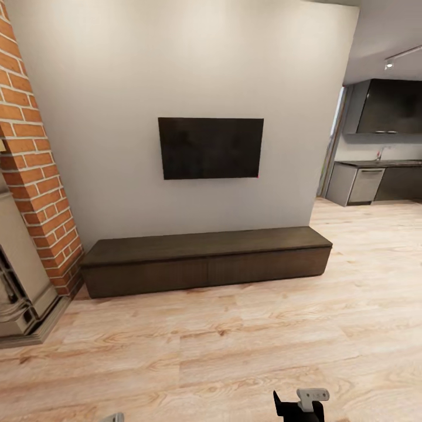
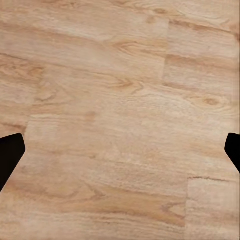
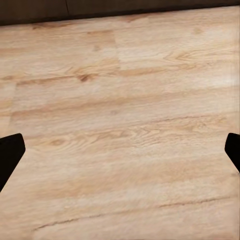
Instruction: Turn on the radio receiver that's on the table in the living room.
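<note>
**Entry: robot in transit, radio receiver not in sight**

Head view, centre: a long dark-brown low cabinet (image 1: 206,261) stood against a pale grey wall, with a wall-mounted black television (image 1: 210,147) above it at 12 o'clock. A brick column (image 1: 35,170) rose at 9 o'clock, with a grey appliance-like fixture (image 1: 20,275) at its foot. A kitchen area (image 1: 381,158) lay at 2 o'clock. Light plank floor (image 1: 234,346) covered the rest.

Right end effector (image 1: 305,404): at the view's 6 o'clock edge. In the right wrist view its dark fingertips (image 3: 11,152) sat far apart, so it was spread wide and empty over bare floor, the cabinet's base just ahead. Left end effector (image 2: 120,150): fingertips (image 2: 10,152) likewise wide apart, holding nothing, above floor planks.

Task items: neither the radio receiver nor the glossy coffee-table surface could be located from these views; both probably lay elsewhere in the room.

Risks, as judged:
- Mistaking the cabinet for the target surface, since it was the only low furniture ahead.
- Driving straight on and striking the cabinet with the base or low-hanging arms.
- Turning toward 9 o'clock and clipping the brick column or fixture.
</note>
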You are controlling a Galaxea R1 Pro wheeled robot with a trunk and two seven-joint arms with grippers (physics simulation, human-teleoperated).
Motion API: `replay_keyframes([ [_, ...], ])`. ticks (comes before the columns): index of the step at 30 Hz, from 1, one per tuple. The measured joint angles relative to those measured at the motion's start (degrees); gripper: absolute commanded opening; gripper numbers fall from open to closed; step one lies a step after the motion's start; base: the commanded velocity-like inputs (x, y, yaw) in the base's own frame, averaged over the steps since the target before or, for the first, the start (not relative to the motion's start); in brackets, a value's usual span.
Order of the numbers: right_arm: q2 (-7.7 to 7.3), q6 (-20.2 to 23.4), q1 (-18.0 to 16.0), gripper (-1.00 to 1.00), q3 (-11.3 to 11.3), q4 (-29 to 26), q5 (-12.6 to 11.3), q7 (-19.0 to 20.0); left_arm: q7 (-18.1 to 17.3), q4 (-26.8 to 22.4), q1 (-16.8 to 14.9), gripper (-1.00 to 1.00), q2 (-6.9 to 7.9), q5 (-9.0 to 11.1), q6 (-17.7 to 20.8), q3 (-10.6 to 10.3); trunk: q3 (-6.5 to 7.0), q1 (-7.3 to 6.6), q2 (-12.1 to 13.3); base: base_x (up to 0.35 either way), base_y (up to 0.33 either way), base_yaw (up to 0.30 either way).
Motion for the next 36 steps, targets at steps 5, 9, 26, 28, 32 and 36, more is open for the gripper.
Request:
replay_keyframes([
  [5, 0.00, 0.0, 0.0, 1.00, 0.0, 0.0, 0.0, -0.2, 0.0, 0.1, 0.0, 1.00, -0.01, 0.0, 0.0, 0.0, 0.00, 0.00, 0.0, 0.000, 0.000, -0.241],
  [9, 0.00, -0.2, 0.0, 1.00, -0.1, 0.3, 0.0, -0.5, -0.1, 0.1, 0.0, 1.00, -0.02, 0.0, 0.0, 0.0, 0.00, 0.00, 0.0, 0.000, 0.000, -0.294],
  [26, 0.00, -0.4, 0.0, 1.00, -0.2, 1.1, 0.0, -0.8, 0.1, 0.4, 0.0, 1.00, -0.09, 0.3, -1.3, 0.0, -0.01, 0.00, 0.0, 0.000, 0.000, -0.291],
  [28, 0.00, -0.4, 0.0, 1.00, -0.2, 1.2, 0.0, -0.9, 0.1, 0.4, 0.0, 1.00, -0.09, 0.3, -1.4, 0.0, -0.04, 0.00, 0.0, 0.000, 0.000, -0.299],
  [32, 0.00, -0.4, 0.0, 1.00, -0.2, 1.2, 0.0, -0.7, -0.1, 0.4, 0.0, 1.00, -0.09, 0.4, -1.3, 0.0, -0.14, 0.00, 0.0, 0.000, 0.000, -0.300],
  [36, 0.00, -0.4, 0.0, 1.00, -0.2, 1.2, 0.0, -0.7, -0.1, 0.4, 0.0, 1.00, -0.09, 0.5, -1.3, 0.0, -0.22, 0.00, 0.0, 0.000, 0.000, -0.300],
])
